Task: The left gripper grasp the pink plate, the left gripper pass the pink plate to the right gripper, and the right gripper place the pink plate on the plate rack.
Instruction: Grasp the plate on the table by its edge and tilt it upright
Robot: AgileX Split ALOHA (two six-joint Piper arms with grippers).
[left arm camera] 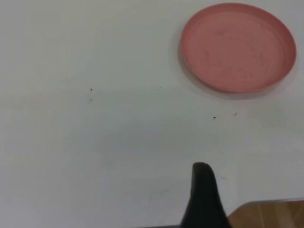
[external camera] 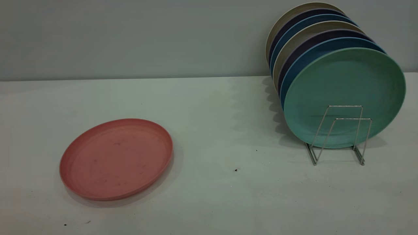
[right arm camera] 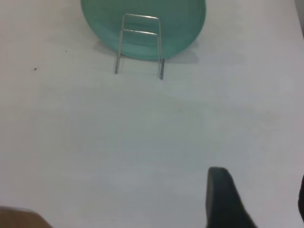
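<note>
1. The left end effector (left arm camera: 203,199) shows only one dark finger in its wrist view, but it is open. It holds nothing. The pink plate (external camera: 116,159) lies flat on the desk (external camera: 209,195), well ahead of this end effector and off to one side of its line, untouched.

2. Risk here: the plate sits flush on the desk with a low rim. A finger that comes down short of the rim would probably push the plate away instead of getting under it, and a shallow pinch on the rim could let the plate tip and drop during the pass.

3. The desk between the plate and the plate rack (external camera: 338,135) carries only a few dark specks; nothing blocks the pass.

4. The right end effector (right arm camera: 223,197) also shows just one finger clearly, but it is partly open. The rack stands well ahead of it, with bare desk between them.

5. The mint-green plate (external camera: 344,96) leans in the rack before a row of other plates (external camera: 313,32). Only the two front loops look free, so a tilted entry could strike the green plate or shove the light wire rack.
</note>
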